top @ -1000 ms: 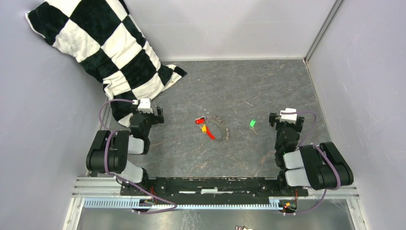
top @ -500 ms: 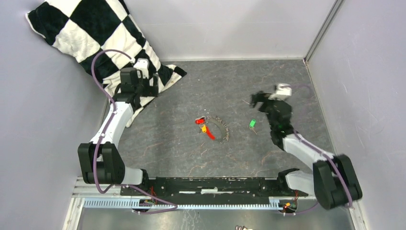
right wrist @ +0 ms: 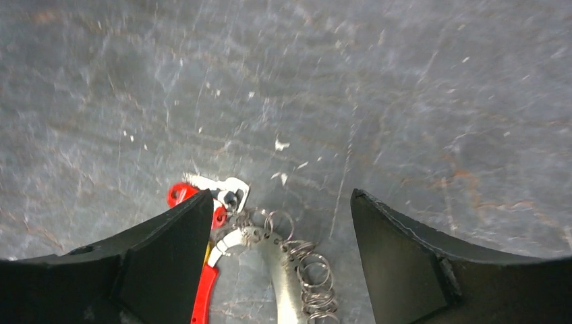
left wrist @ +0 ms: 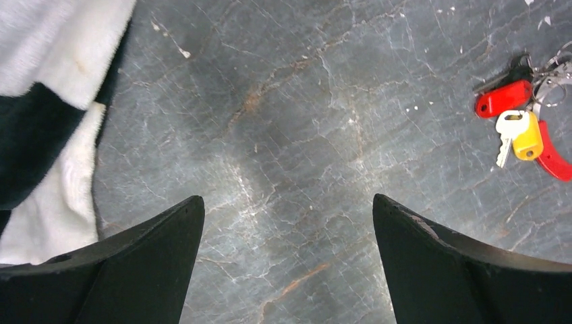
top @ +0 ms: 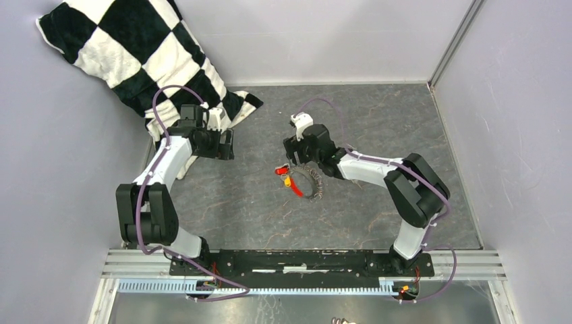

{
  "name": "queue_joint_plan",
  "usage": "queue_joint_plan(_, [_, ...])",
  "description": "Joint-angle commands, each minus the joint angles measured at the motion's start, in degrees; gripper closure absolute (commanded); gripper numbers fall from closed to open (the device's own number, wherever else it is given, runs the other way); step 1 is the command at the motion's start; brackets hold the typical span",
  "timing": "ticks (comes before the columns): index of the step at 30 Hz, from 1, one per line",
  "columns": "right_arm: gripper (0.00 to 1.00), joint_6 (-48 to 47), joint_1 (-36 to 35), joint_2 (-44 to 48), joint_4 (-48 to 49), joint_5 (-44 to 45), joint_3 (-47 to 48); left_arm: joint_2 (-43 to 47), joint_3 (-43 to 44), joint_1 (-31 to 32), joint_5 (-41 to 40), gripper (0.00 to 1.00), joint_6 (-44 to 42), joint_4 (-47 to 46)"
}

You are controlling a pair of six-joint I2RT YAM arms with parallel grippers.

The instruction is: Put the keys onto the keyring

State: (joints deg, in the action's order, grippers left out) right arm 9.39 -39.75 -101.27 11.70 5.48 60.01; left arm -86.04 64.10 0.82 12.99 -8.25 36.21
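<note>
The keyring (top: 311,182), a silver curved band with several small wire rings, lies mid-table with a red strap (top: 295,190). A red key (top: 281,171) and a yellow key (top: 288,181) lie at its left end. My right gripper (top: 302,160) hovers open just behind it. In the right wrist view the keyring (right wrist: 297,270) lies between the open fingers and the red key head (right wrist: 178,194) peeks past the left finger. My left gripper (top: 226,143) is open and empty to the left. Its view shows the red key (left wrist: 502,100) and yellow key (left wrist: 527,136) at far right. The green key is hidden.
A black-and-white checkered pillow (top: 135,61) fills the back left corner, next to my left gripper; its edge shows in the left wrist view (left wrist: 40,101). Grey walls enclose the dark marbled table (top: 378,108) on three sides. My right forearm (top: 364,167) stretches across the table's right half.
Both arms unfolded from their rest poses. The right arm swung left over the keyring and now covers the spot where the green key lay. The left gripper is still beside the pillow.
</note>
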Motion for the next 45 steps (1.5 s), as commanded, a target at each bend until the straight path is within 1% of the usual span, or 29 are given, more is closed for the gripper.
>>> queue_joint_plan(1, [0.22, -1.0, -0.9, -2.8, -3.8, -1.1, 2.8, 0.5, 1.8, 0.1, 2.9, 0.00, -2.8, 2.3])
queue_joint_plan(3, [0.26, -0.7, -1.3, -3.6, -4.6, -1.6, 2.8, 1.4, 1.2, 0.1, 2.9, 0.00, -3.1, 2.3])
queue_joint_plan(6, [0.30, 0.2, -1.8, -3.6, -5.6, -1.4, 2.1, 2.9, 0.2, 0.3, 2.7, 0.00, -3.7, 2.2])
queue_joint_plan(10, [0.37, 1.5, -2.5, -2.1, -4.4, -0.9, -0.5, 4.0, -0.6, 0.5, 2.1, 0.00, -4.0, 2.2])
queue_joint_plan(14, [0.42, 1.9, -2.8, -1.9, -3.7, -1.8, -1.1, 4.9, -1.4, 0.9, 1.7, 0.00, -4.3, 2.3])
queue_joint_plan(19, [0.47, 2.2, -2.9, -3.1, -5.3, -2.1, 1.0, 6.5, -1.8, 1.1, 0.6, 0.00, -4.9, 2.3])
queue_joint_plan(23, [0.51, 2.7, -3.6, -3.6, -5.6, -0.5, 1.2, 7.3, -1.6, 1.2, 0.3, 0.02, -5.0, 2.3])
queue_joint_plan(31, [0.54, 2.3, -3.8, -5.4, -6.1, 0.9, 2.5, 8.0, -1.5, 1.3, -0.2, 0.06, -5.7, 3.2])
queue_joint_plan(35, [0.54, 1.3, -3.7, -6.5, -7.0, 1.7, 4.7, 8.4, -2.2, 1.3, -0.3, 0.10, -6.1, 3.2])
queue_joint_plan(39, [0.54, -1.7, -3.6, -7.1, -9.2, 2.0, 7.5, 8.6, -2.5, 1.4, -0.3, 0.17, -6.3, 3.3])
queue_joint_plan(41, [0.51, -5.6, -2.9, -6.8, -10.1, -2.1, 8.4, 8.4, -2.5, 1.4, -0.1, 0.20, -6.5, 3.4])
queue_joint_plan(44, [0.41, -15.2, -1.1, -6.1, -14.8, -13.1, 10.1, 8.2, -2.2, 1.4, 0.3, 0.23, -7.0, 4.1])
queue_joint_plan(45, [0.38, -17.7, -0.1, -5.8, -16.9, -15.5, 10.6, 8.2, -2.1, 1.4, 0.3, 0.24, -7.0, 4.3])
